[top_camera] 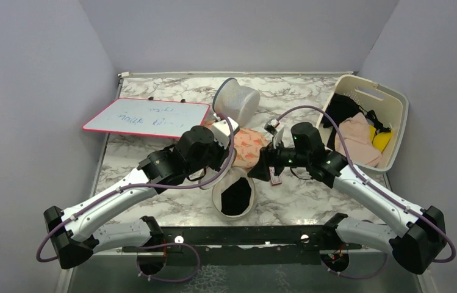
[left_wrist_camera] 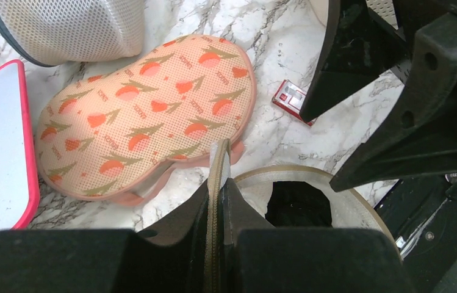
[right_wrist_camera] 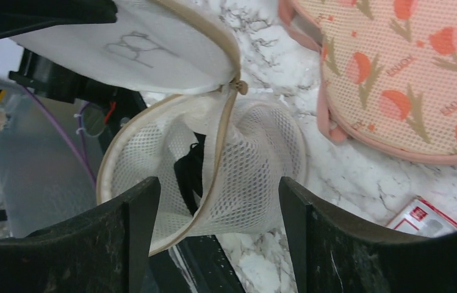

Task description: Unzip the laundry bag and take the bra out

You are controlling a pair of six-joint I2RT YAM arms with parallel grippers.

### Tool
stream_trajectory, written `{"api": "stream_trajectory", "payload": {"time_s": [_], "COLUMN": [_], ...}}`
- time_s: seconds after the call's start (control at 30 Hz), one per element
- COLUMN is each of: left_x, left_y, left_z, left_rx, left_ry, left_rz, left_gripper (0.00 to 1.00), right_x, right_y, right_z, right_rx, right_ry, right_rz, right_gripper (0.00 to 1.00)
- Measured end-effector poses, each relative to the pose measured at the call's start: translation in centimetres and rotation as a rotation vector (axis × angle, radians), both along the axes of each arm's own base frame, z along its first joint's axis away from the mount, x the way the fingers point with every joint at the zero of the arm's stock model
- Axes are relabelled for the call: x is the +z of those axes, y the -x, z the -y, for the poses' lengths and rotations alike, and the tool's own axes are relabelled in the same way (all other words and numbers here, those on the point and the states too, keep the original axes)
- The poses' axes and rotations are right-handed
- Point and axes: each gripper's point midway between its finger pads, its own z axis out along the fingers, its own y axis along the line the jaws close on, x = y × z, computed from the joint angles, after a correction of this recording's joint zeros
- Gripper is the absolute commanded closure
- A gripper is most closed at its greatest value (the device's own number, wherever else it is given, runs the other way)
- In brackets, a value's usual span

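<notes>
The laundry bag (top_camera: 235, 195) lies open near the table's front edge, with its zip undone most of the way round. The black bra (top_camera: 237, 198) shows inside it, also in the left wrist view (left_wrist_camera: 299, 204) and the right wrist view (right_wrist_camera: 189, 174). My left gripper (top_camera: 228, 165) is shut on the bag's zipped rim (left_wrist_camera: 216, 177) and holds the flap up. The flap's printed bra outline (right_wrist_camera: 131, 46) faces the right wrist camera. My right gripper (top_camera: 262, 170) is open and empty, just right of the bag's mouth, with the bag's mesh wall (right_wrist_camera: 256, 159) between its fingers' line of sight.
A pink mesh pouch with a tulip print (top_camera: 249, 146) lies just behind the bag. A grey-white mesh cylinder (top_camera: 236, 101) lies further back. A red-rimmed whiteboard (top_camera: 146, 117) is at the back left. A cream slotted basket (top_camera: 396, 110) of clothes is at the right. A small red packet (top_camera: 275, 178) lies under the right gripper.
</notes>
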Motion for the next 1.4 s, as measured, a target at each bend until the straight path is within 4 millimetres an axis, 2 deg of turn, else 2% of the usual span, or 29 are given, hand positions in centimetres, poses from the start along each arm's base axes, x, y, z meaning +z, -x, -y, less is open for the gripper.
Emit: {"api": "stream_trajectory", "payload": {"time_s": [0.1, 0.23, 0.43, 0.5, 0.67, 0.87, 1.0, 1.1, 1.17, 1.2, 1.27, 1.4], "left_x": [0.0, -0.3, -1.3, -1.6, -2.5, -3.0, -3.3, -3.9, -4.4, -4.8, -5.5, -5.9], "left_y": [0.0, -0.2, -0.9, -1.4, -2.3, -3.0, -3.3, -3.4, -3.5, -3.6, -3.9, -3.9], "left_z": [0.0, 0.1, -0.2, -0.5, -0.9, -1.5, -2.1, -2.9, -3.5, -3.9, -4.6, -5.5], "left_rx": [0.000, 0.006, 0.036, 0.054, 0.070, 0.092, 0.125, 0.156, 0.179, 0.196, 0.225, 0.257], "left_ry": [0.002, -0.002, -0.021, -0.021, -0.018, -0.003, -0.004, -0.029, -0.060, -0.082, -0.127, -0.173], "left_rz": [-0.004, -0.013, -0.043, -0.055, -0.099, -0.143, -0.162, -0.174, -0.178, -0.179, -0.183, -0.191], "left_gripper": [1.00, 1.00, 1.00, 1.00, 1.00, 0.99, 0.82, 0.65, 0.49, 0.44, 0.40, 0.40], "right_x": [0.4, -1.1, -2.8, -3.8, -7.1, -7.8, -8.0, -8.2, -8.3, -8.3, -8.1, -7.0], "right_y": [1.2, 2.8, 2.6, 2.7, 4.4, 4.2, 3.7, 3.3, 3.1, 3.0, 2.8, 2.5], "right_z": [-0.8, -1.4, -1.4, -1.3, -0.6, -0.2, 0.0, 0.2, 0.3, 0.4, 0.5, 0.3], "right_rx": [0.047, 0.091, 0.068, 0.057, 0.040, 0.021, 0.002, -0.015, -0.025, -0.030, -0.037, -0.040], "right_ry": [-0.043, -0.035, 0.006, 0.016, 0.059, 0.087, 0.104, 0.119, 0.126, 0.127, 0.125, 0.107], "right_rz": [-0.017, -0.065, -0.103, -0.124, -0.217, -0.212, -0.191, -0.170, -0.162, -0.158, -0.148, -0.114], "right_gripper": [0.28, 0.24, 0.24, 0.28, 0.47, 0.67, 0.84, 0.88, 0.88, 0.88, 0.88, 0.88]}}
